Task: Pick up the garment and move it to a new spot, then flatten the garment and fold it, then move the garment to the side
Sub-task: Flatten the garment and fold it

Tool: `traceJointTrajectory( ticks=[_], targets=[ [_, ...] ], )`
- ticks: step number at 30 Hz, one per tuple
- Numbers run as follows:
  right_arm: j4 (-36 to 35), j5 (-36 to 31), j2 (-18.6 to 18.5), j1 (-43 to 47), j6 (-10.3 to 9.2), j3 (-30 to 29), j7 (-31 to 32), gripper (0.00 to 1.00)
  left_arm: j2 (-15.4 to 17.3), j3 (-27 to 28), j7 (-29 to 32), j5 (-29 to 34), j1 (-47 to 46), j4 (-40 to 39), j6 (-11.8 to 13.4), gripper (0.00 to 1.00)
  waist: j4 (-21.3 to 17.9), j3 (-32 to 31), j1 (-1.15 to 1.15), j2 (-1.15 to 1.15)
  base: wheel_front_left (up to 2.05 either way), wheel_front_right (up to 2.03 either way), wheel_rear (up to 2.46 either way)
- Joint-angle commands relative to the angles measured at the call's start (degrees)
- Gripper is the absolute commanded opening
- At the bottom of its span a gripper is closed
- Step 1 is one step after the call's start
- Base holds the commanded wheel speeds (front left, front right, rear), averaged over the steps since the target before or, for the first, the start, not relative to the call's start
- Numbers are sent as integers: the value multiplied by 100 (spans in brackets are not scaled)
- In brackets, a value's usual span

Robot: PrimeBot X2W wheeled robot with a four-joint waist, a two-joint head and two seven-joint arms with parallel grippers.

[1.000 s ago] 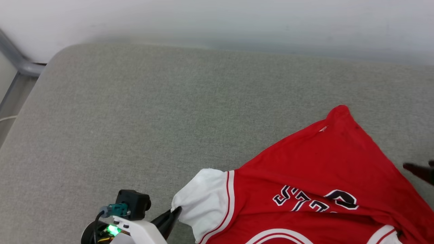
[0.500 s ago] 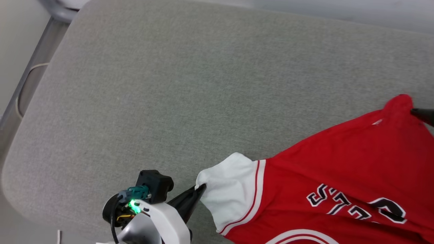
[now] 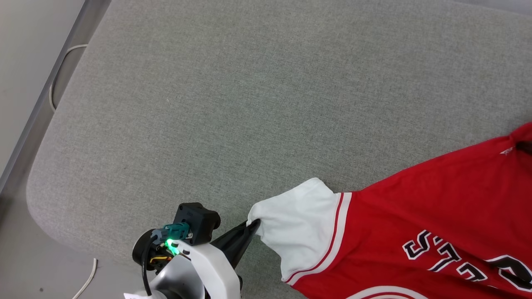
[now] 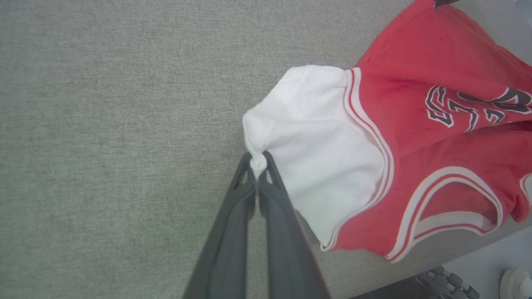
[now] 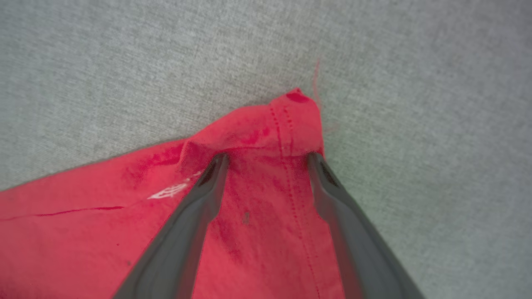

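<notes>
From where I stand, a red short-sleeved jersey shirt [image 3: 415, 199] with white sleeves, striped trim and black white-outlined lettering lies on the right part of a broad grey woven-fabric cushion [image 3: 208, 104]. Its lettered side is up, and it runs out of the head view at the right and near edges. The left gripper [image 4: 257, 161], two long dark fingers on a white forearm, has its jaws pressed together on a small bunched pinch of the white sleeve [image 3: 299, 232] at its outer edge, pulling the cloth to a point there. At the far red corner of the shirt the right gripper [image 5: 266, 160] has its jaws spread wide, clamping nothing. Both tips meet a low fold of red cloth just short of the stitched hem corner. A thin white cable [image 3: 51, 89] loops on the pale floor [image 3: 25, 41] beside the cushion's left edge.
</notes>
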Motion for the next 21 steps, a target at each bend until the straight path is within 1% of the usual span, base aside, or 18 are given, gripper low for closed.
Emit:
traceJointTrajectory(
  ticks=[1, 4, 5, 6, 7, 10, 14, 21],
  targets=[
    [114, -41, 31, 161, -5, 90, 0, 100, -22, -10, -18, 12, -64, 3, -23, 0, 16, 20, -1, 0, 0, 0, 0],
    [244, -64, 36, 259, -5, 201, 51, 100, -22, -26, -23, 29, -101, -2, -32, 0, 45, 59, -1, 0, 0, 0, 0],
    [287, -42, 52, 311, -5, 243, 111, 93, -29, -30, -28, 34, -109, -8, -32, 0, 54, 69, -1, 0, 0, 0, 0],
    [314, -19, 56, 359, -4, 291, 171, 36, -34, -37, -31, 37, -113, -13, -33, 0, 62, 78, -1, 0, 0, 0, 0],
    [312, -2, 51, 397, -4, 336, 189, 0, -39, -45, -29, 37, -118, -13, -34, 0, 72, 86, -1, 0, 0, 0, 0],
    [283, 38, -5, 442, -5, 399, 95, 0, -37, -56, -37, 33, -129, 9, -35, 0, 88, 84, -1, 0, 0, 0, 0],
    [238, 99, -7, 350, -5, 459, -221, 0, -20, -43, -47, 9, -103, 71, -7, 0, 60, -6, -1, 0, 0, 0, 0],
    [172, 287, -68, 48, -5, 599, -1059, 0, 17, 83, -167, -11, -96, 151, 65, 0, -95, -333, -1, 0, 0, 0, 0]
  ],
)
